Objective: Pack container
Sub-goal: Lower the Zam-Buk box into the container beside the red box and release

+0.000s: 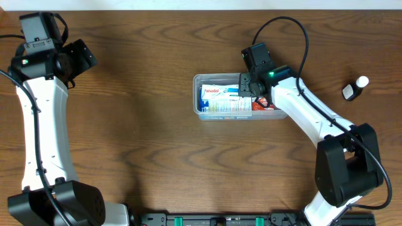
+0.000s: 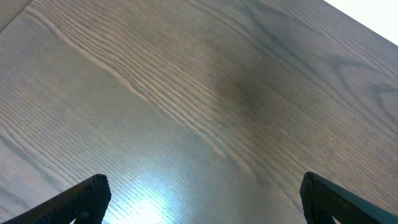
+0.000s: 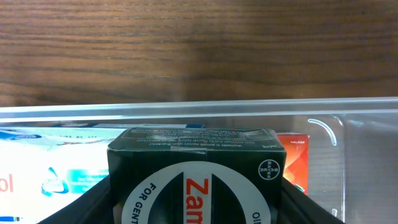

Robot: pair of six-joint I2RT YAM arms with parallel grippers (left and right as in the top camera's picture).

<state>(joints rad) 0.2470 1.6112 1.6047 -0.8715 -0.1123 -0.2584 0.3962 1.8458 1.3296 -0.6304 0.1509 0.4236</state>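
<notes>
The clear plastic container point(image 1: 196, 94) sits at the table's middle right; its rim also shows in the right wrist view point(image 3: 360, 107). Inside lie a white and blue Panadol box point(image 1: 220, 99) and a red box point(image 1: 262, 104), the latter also in the right wrist view point(image 3: 292, 158). My right gripper point(image 1: 250, 88) is over the container's right part, opening around a dark green box point(image 3: 196, 177) with a white round label, between both fingers. My left gripper point(image 2: 202, 199) is open and empty above bare wood at the far left point(image 1: 78, 56).
A small dark bottle with a white cap point(image 1: 355, 88) lies on the table at the far right. The wooden table's far edge runs along the top of the overhead view.
</notes>
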